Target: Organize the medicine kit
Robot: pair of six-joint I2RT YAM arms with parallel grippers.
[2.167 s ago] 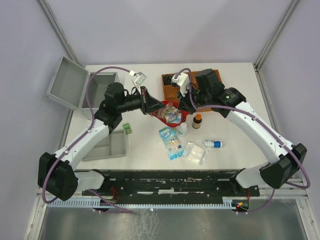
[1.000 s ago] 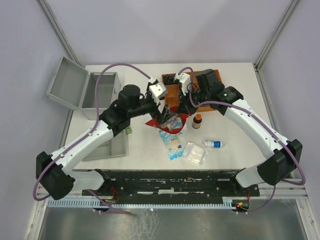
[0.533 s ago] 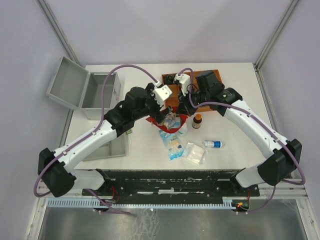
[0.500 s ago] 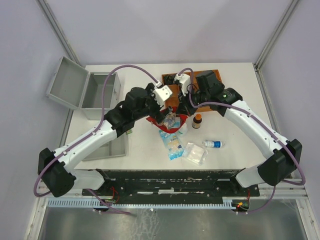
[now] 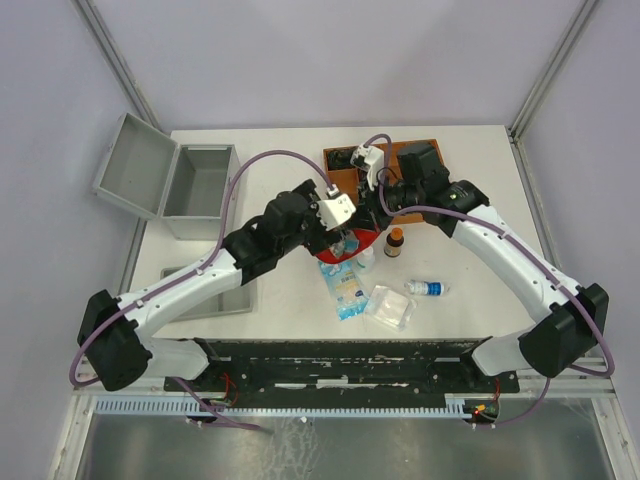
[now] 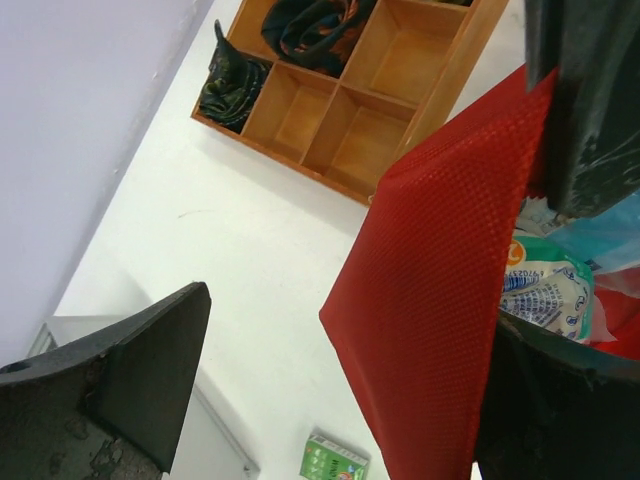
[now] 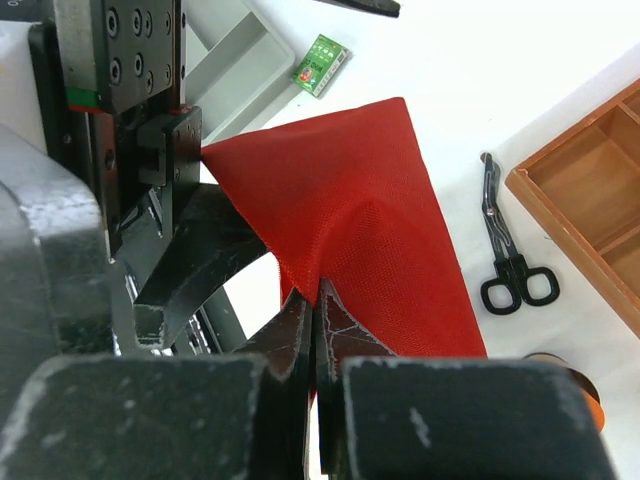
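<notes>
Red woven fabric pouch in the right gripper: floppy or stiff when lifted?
Probably floppy: the red woven fabric pouch puckers where the right gripper pinches it. Likely light, held up by one pinch. Plastic packets at its opening might spill.

The pouch is bright red with a fine woven mesh pattern. The medicine kit is plain silver-grey, and the compartment tray is orange-brown wood. The scissors are black, the small box is green, and the desk is white.
</notes>
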